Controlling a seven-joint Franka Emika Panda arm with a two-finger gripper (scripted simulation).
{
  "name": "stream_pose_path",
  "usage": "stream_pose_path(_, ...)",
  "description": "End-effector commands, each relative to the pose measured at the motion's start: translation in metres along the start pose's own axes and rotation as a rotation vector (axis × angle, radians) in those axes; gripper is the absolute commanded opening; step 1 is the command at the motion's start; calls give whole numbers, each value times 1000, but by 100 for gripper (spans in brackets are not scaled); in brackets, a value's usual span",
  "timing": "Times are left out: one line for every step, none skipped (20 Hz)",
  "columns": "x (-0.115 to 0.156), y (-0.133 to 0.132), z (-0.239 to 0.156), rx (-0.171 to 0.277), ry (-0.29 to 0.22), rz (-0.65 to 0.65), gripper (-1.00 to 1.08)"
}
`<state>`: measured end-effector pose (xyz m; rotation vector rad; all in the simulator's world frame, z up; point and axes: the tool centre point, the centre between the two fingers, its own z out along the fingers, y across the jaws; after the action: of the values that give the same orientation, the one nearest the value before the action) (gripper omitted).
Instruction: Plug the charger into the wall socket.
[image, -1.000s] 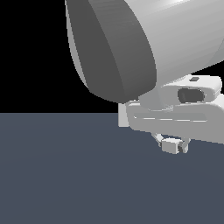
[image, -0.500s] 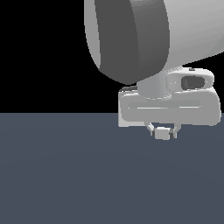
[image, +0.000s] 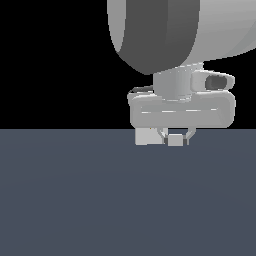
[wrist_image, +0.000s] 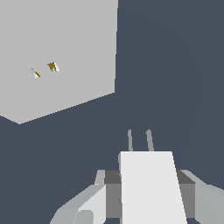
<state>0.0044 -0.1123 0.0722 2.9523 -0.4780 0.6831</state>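
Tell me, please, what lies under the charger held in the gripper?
Only bare dark floor shows beneath the charger; its underside and the floor directly below are covered. The gripper clamps it.

We locate the charger (wrist_image: 151, 188) between the fingers (wrist_image: 89, 203) of the gripper (image: 175, 140), its two prongs (wrist_image: 140, 140) facing the wall socket (wrist_image: 57, 57), which stands apart from it on the surface (image: 100, 200), just beside the gripper toward the exterior view's left.
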Motion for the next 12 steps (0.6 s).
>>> stream_pose_path(4, -6, -4, 26, 1, -56, -100)
stream_pose_path(6, -8, -5, 36, 1, -76, -100)
stream_pose_path(7, -10, -7, 45, 1, -95, -100)
stream_pose_path(8, -11, -8, 54, 1, -114, -100)
stream_pose_path(9, -13, -9, 63, 1, -133, -100)
stream_pose_path(10, -15, -11, 72, 0, -151, -100)
stream_pose_path(11, -17, -12, 81, 0, -169, -100)
stream_pose_path(12, -19, -13, 90, 0, -187, -100)
stream_pose_path(12, -21, -14, 98, -1, -203, -100)
stream_pose_path(13, -23, -16, 105, -1, -219, -100)
stream_pose_path(14, -24, -17, 113, -2, -234, -100)
stream_pose_path(14, -26, -18, 120, -2, -247, -100)
